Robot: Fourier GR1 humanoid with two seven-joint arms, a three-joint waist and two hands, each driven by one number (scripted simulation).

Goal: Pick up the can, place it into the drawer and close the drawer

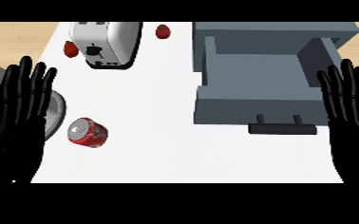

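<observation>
A red can [88,133] with a silver top stands upright on the white counter [161,123], at the lower left. The grey drawer [259,76] stands pulled open at the right, its inside bare and its dark handle [282,128] facing me. My left hand [21,109] rests open at the left edge, fingers up, just left of the can and apart from it. At the right edge my right hand [344,109] rests open too, fingers up, beside the drawer's front corner. Neither hand holds anything.
A silver toaster [108,42] stands at the back left. Two small red objects sit near it, one on its left [70,49] and one on its right [163,31]. A grey plate [54,114] edge shows by my left hand.
</observation>
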